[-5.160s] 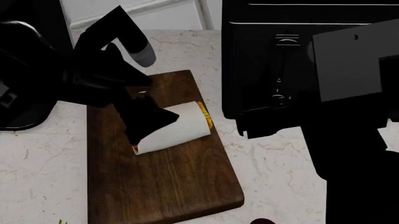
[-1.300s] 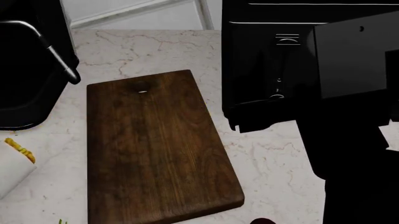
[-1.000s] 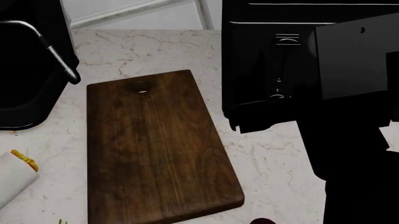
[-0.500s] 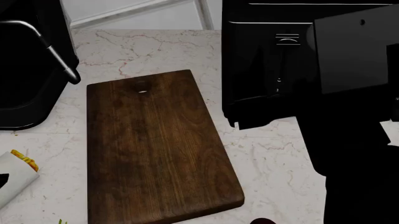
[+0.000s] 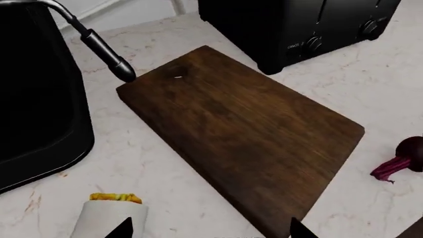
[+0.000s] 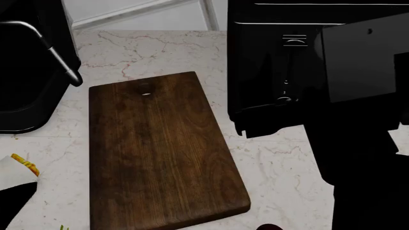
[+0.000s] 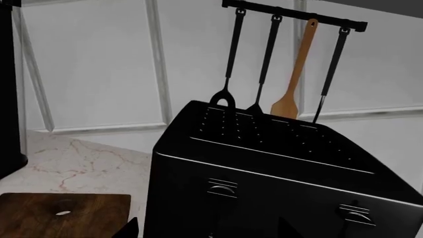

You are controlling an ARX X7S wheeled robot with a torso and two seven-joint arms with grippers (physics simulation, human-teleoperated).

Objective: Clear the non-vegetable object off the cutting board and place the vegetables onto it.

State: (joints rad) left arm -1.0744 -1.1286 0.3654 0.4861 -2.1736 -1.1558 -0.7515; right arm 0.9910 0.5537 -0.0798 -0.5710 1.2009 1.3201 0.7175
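Note:
The dark wooden cutting board (image 6: 160, 148) lies bare on the marble counter, also filling the left wrist view as cutting board (image 5: 238, 139). The white rolled wrap (image 5: 109, 218) rests on the counter off the board's left side; in the head view the wrap (image 6: 16, 165) is partly covered by my dark left arm (image 6: 16, 208). My left gripper (image 5: 211, 230) is open above the counter, with the wrap beside one fingertip (image 5: 122, 228). A purple beet (image 5: 409, 151) with a magenta stalk lies right of the board. My right gripper (image 7: 210, 232) is open, facing the toaster.
A black toaster (image 6: 281, 62) stands right of the board, with utensils (image 7: 290, 69) hanging on a rail behind it. A tall black appliance (image 6: 26, 62) with a handle (image 5: 99, 42) stands at the board's left. My right arm (image 6: 364, 120) blocks the right side.
The wrap, held on the board 5 s ago, now lies on the counter at the left. Over the last second it settled, and my left arm came in over its lower part.

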